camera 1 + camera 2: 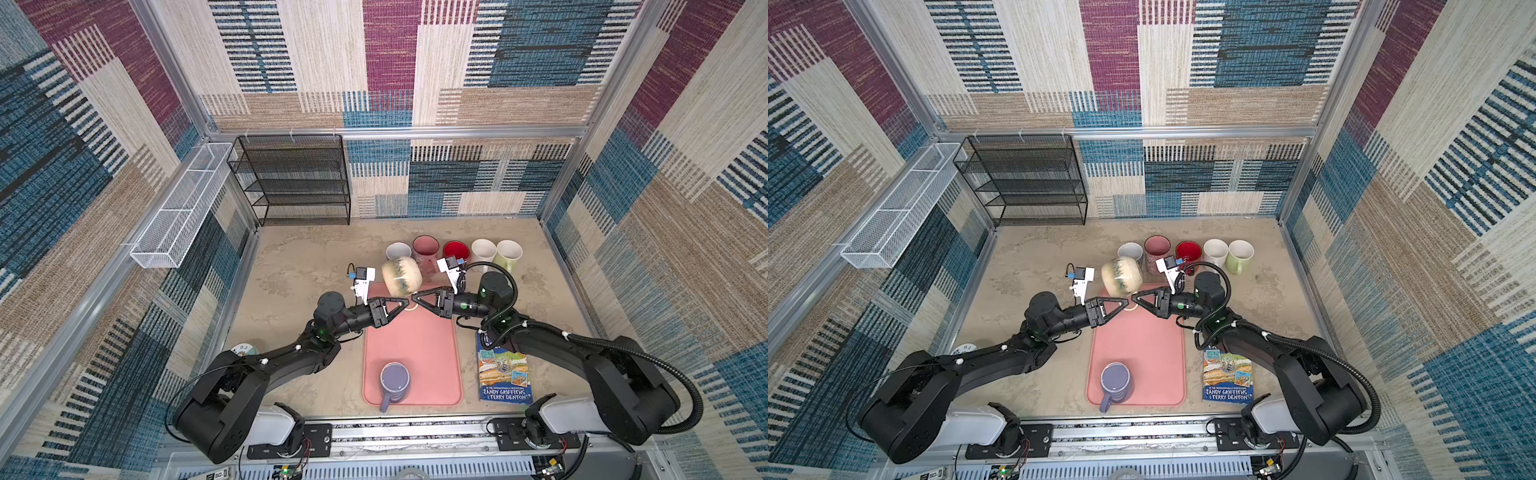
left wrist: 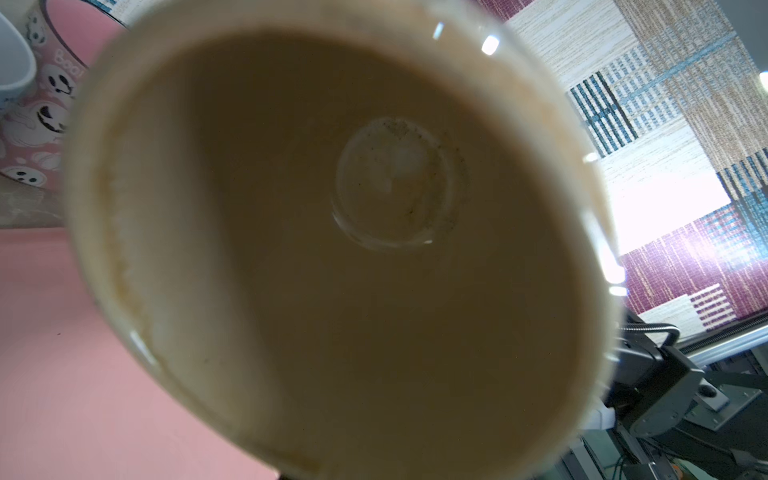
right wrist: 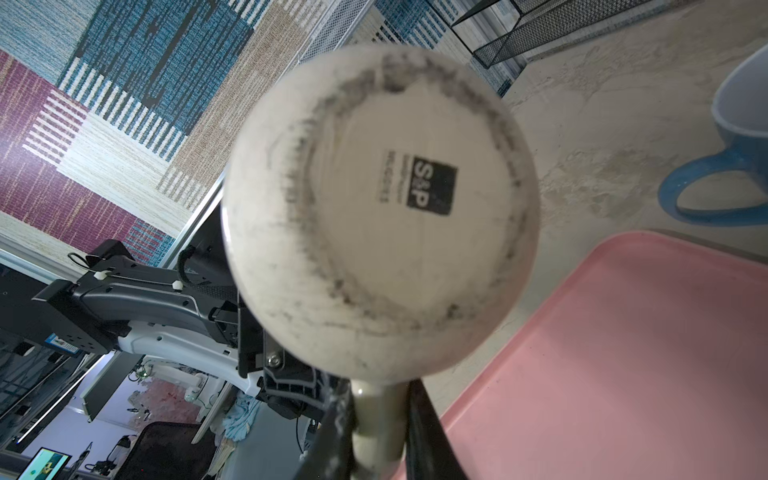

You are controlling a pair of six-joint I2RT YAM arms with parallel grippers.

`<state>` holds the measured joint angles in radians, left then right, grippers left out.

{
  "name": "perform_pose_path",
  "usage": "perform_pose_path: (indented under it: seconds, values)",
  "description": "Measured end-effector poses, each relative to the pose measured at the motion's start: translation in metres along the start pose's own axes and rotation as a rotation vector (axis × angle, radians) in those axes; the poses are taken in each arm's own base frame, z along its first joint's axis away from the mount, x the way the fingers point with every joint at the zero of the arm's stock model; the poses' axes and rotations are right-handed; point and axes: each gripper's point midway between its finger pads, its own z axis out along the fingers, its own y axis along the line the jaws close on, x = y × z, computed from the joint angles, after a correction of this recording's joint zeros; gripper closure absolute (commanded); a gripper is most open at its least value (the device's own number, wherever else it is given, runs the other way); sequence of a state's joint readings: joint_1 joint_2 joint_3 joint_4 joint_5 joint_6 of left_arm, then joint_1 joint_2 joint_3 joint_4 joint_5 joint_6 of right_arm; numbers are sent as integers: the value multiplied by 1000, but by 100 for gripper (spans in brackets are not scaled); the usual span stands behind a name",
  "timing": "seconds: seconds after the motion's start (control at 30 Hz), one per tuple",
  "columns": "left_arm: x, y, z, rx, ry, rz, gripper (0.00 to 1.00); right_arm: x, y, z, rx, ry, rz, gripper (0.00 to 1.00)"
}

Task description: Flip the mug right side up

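The left gripper (image 1: 400, 302) has its tips next to the mug's handle. None of the views shows whether its jaws are spread or closed, or whether it touches anything. Its wrist camera looks straight into the mouth of the cream ceramic mug (image 1: 402, 275), which is streaked with blue-green glaze. In both top views the mug hangs in the air just beyond the two gripper tips, lying on its side, with its mouth toward the left arm and its stamped base toward the right arm.

The right gripper (image 3: 376, 440) carries the mug. In the right wrist view its fingers (image 3: 424, 428) are pressed together on the cream loop handle (image 3: 376, 411), and the mug body stands out past them.

The mug is clear of the flat pink plastic tray (image 1: 415, 353), which lies beneath both grippers and reaches back toward the arm bases. By this reading, the turn is about half done. The mug is off its rim and tipped to horizontal, but the mouth does not yet face up.

What is left is the second half of the rotation and then setting the base down on the tray or the desk (image 1: 299, 266). A lavender ribbed mug (image 1: 394, 380) already stands upright on the tray, well behind the grippers.
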<state>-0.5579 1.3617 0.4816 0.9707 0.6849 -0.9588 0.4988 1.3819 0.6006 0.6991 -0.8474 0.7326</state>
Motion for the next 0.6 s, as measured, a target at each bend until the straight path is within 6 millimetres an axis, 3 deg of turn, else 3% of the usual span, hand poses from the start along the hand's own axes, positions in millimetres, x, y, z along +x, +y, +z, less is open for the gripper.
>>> perform_pose_path:
  seconds: [0.27,0.6]
  values:
    - [1,-2,5,17,10,7,70,3,2,0,-16,-2,14,100]
    - [1,0,7,18,9,0,97,4,2,-1,-23,-11,1,100]
